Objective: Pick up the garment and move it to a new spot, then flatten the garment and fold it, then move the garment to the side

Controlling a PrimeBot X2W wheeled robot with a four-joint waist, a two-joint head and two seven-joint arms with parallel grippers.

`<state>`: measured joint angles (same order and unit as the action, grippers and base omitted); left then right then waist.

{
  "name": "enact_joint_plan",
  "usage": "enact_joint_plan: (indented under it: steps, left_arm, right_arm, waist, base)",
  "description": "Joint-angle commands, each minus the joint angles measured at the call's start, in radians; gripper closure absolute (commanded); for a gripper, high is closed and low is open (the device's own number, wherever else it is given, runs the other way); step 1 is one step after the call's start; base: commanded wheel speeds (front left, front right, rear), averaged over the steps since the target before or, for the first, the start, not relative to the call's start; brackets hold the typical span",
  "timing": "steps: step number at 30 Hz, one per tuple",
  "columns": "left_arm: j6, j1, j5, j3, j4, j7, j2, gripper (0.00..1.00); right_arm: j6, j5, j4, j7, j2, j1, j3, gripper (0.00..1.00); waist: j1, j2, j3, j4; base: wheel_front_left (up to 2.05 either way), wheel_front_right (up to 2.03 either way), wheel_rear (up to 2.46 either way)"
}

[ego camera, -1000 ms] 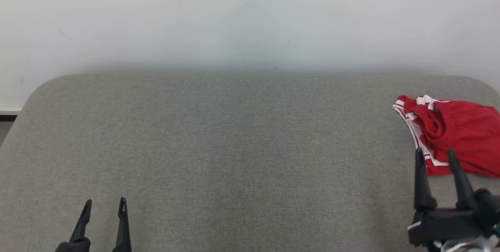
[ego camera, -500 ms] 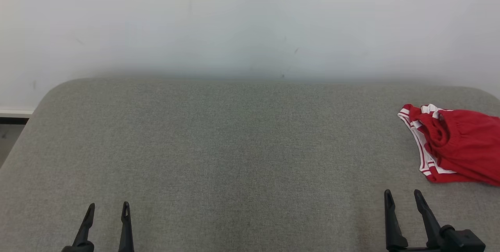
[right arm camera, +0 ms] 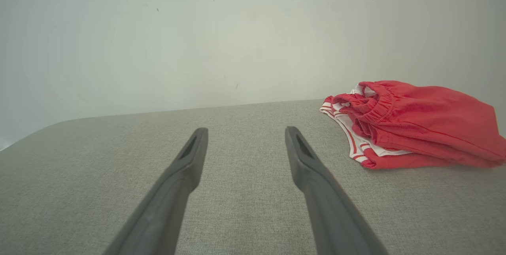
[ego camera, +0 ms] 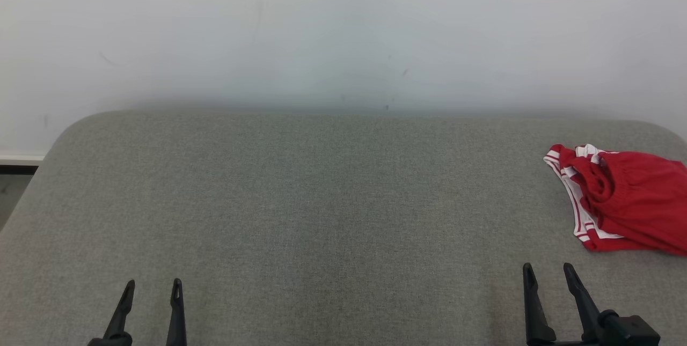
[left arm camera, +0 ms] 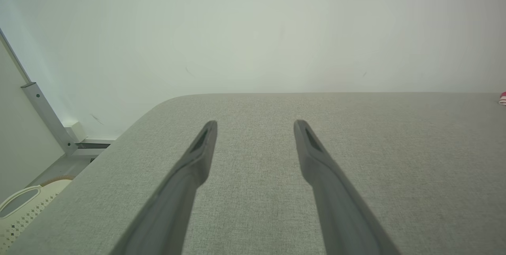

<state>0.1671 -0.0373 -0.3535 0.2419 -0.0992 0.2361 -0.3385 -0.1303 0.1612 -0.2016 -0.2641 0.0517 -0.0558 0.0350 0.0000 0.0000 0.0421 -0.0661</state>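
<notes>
Garment: the red garment (ego camera: 628,201) with white striped trim lies in a folded bundle on the table's right side, toward the far right corner. The head view's right edge cuts it off.
Garment detail: in the right wrist view a gathered elastic band sits on top of the pile, with the white-and-red striped edges showing beneath it.
Table: the table (ego camera: 322,201) has a grey fabric top with rounded far corners, against a plain pale wall (ego camera: 343,29).
Right gripper: the right gripper (ego camera: 547,266) is at the near right of the table with its fingers spread and nothing between them. It is near the garment but apart from it, and the bundle lies ahead and to its right.
Left gripper: the left gripper (ego camera: 153,282) is at the near left, well apart from the garment. Its fingers are spread too, and it holds nothing.
Beyond the table: in the left wrist view, a slanted metal rail (left arm camera: 43,116) and part of a white perforated basket (left arm camera: 23,207) sit off the left edge.
</notes>
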Motion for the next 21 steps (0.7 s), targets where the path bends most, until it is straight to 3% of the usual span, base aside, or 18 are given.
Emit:
enact_joint_plan:
  steps: [1, 7, 8, 12, 21]
  left_arm:
    - [-0.001, -0.009, -0.007, -0.001, 0.002, 0.002, 0.000, 0.00]
    - [-0.005, -0.009, -0.023, -0.004, 0.005, 0.000, 0.000, 0.00]
    - [-0.001, 0.000, -0.018, -0.001, 0.002, 0.000, 0.001, 1.00]
    - [-0.001, -0.010, -0.018, 0.012, -0.030, -0.001, 0.021, 1.00]
    - [-0.037, -0.007, -0.182, -0.040, -0.029, -0.058, 0.046, 1.00]
  right_arm:
    - [-0.001, -0.002, 0.001, -0.001, -0.002, 0.009, 0.001, 0.00]
    - [-0.001, 0.004, 0.000, -0.001, -0.002, 0.010, 0.003, 0.00]
    - [0.000, 0.002, -0.002, 0.000, 0.000, 0.000, 0.002, 1.00]
    - [0.000, 0.005, -0.038, 0.001, -0.002, -0.017, 0.000, 1.00]
    - [0.000, 0.185, -0.008, 0.023, -0.002, -0.023, -0.011, 1.00]
  waist:
    - [0.0000, 0.0000, 0.000, 0.001]
    - [0.0000, 0.0000, 0.000, 0.004]
    - [0.0000, 0.0000, 0.000, 0.004]
    - [0.0000, 0.0000, 0.000, 0.005]
    - [0.0000, 0.0000, -0.003, 0.009]
  base:
    - [0.00, 0.00, 0.00]
    - [0.00, 0.00, 0.00]
    - [0.00, 0.00, 0.00]
    - [0.00, 0.00, 0.00]
    - [0.00, 0.00, 0.00]
